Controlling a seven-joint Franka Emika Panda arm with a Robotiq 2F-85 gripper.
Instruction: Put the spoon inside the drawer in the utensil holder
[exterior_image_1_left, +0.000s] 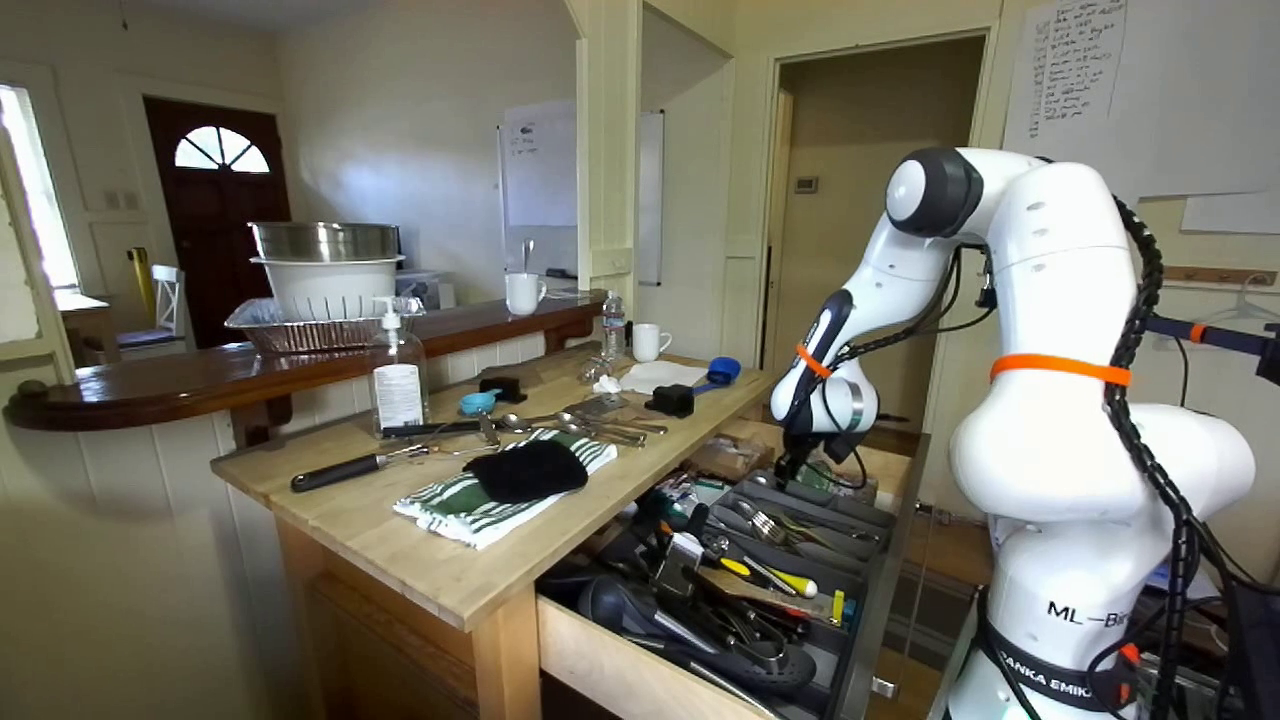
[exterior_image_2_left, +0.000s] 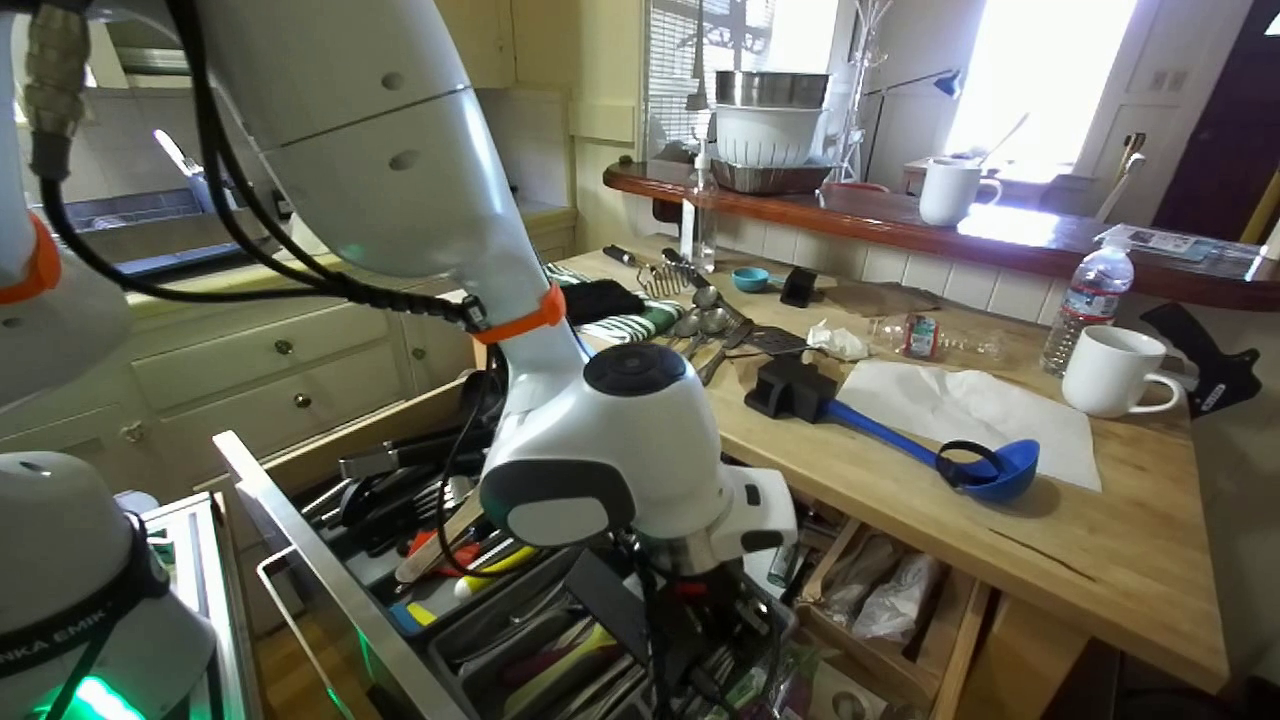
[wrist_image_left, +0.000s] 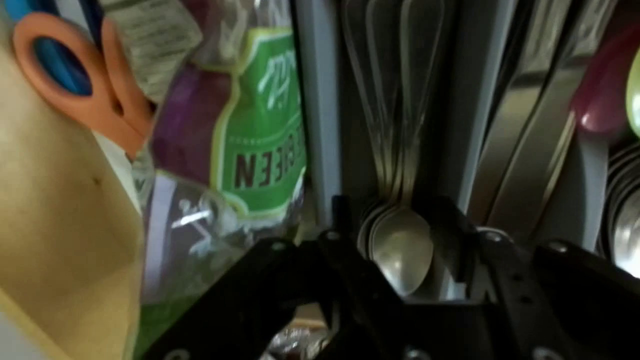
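Note:
The light-wood drawer (exterior_image_1_left: 640, 650) is pulled out in both exterior views (exterior_image_2_left: 310, 560). It bears the dark grey utensil holder (exterior_image_1_left: 850, 560), whose compartment walls also show in the wrist view (wrist_image_left: 320, 100). In the wrist view, several nested metal spoons (wrist_image_left: 402, 247) lie in a narrow compartment, bowls toward me. My gripper (wrist_image_left: 392, 215) is low over that compartment, fingers apart on either side of the spoon bowls. I cannot tell whether the fingers touch them. In both exterior views the gripper (exterior_image_1_left: 790, 465) (exterior_image_2_left: 705, 610) is down at the drawer, fingertips hidden. Other loose spoons (exterior_image_1_left: 515, 422) lie on the counter.
A plastic bag with a green label (wrist_image_left: 265, 125) and orange scissors (wrist_image_left: 75, 75) lie beside the holder. Knives (wrist_image_left: 520, 140) fill the neighbouring compartment. The countertop edge (exterior_image_2_left: 900, 520) overhangs the drawer's back. A blue ladle (exterior_image_2_left: 890, 435) and a striped towel (exterior_image_1_left: 450, 510) lie on the counter.

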